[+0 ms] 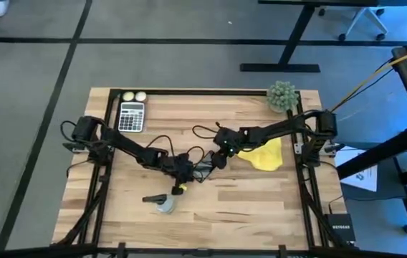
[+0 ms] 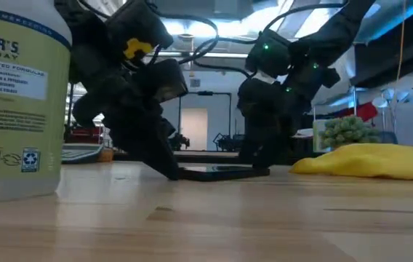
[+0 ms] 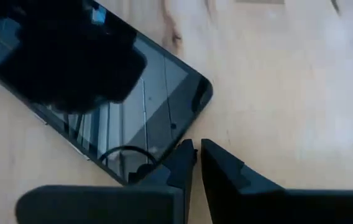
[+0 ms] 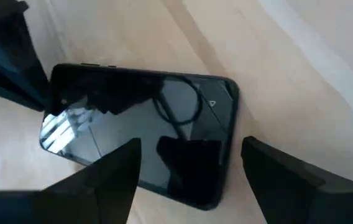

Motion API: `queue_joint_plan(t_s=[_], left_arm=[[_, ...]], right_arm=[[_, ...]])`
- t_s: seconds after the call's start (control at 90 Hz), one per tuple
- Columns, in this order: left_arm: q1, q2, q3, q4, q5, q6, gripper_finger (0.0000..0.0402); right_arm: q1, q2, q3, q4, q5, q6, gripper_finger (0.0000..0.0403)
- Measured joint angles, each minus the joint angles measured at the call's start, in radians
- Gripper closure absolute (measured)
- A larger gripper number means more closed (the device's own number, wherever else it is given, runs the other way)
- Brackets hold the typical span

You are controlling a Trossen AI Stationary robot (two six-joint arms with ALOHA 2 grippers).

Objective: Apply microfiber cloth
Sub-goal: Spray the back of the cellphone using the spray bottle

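Observation:
A black smartphone point(image 4: 145, 124) lies flat, screen up, at the table's middle point(image 1: 205, 170). My left gripper point(image 3: 196, 148) is shut, its fingertips slanting down at the phone's edge near a corner. My right gripper point(image 4: 190, 144) stands open over the phone's other end point(image 2: 254, 171), one finger above the screen and one beyond the phone's edge. The yellow microfiber cloth point(image 1: 264, 154) lies crumpled on the table just right of the phone point(image 2: 374, 160). No gripper touches the cloth. My left gripper's shut fingertips point(image 3: 186, 155) meet the phone's short edge close to a corner, coming slanting down from the table's left. The phone stays flat on the wood. My right gripper hovers astride the phone's end; whether its fingers touch the phone I cannot tell.
A spray bottle point(image 1: 162, 203) stands near the front, looming large at the low view's left point(image 2: 14, 102). A calculator point(image 1: 131, 116) and two pale balls point(image 1: 133, 96) sit at the far left. A green plant point(image 1: 282, 95) stands at the far right corner.

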Motion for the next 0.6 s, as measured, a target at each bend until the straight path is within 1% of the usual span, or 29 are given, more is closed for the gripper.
queue_joint_plan(t_s=[0.156,0.367,0.6], left_arm=[[0.01,0.007,0.0,0.007,-0.006,-0.008,0.0387],[0.01,0.008,-0.001,0.004,-0.051,0.006,0.0387],[0.004,0.009,-0.001,0.001,-0.059,0.019,0.0387]], right_arm=[[0.002,0.003,-0.005,0.047,-0.073,0.018,0.0146],[0.007,0.004,-0.006,0.072,-0.094,0.037,0.0146],[0.008,-0.018,-0.009,0.074,-0.109,0.046,0.0146]])
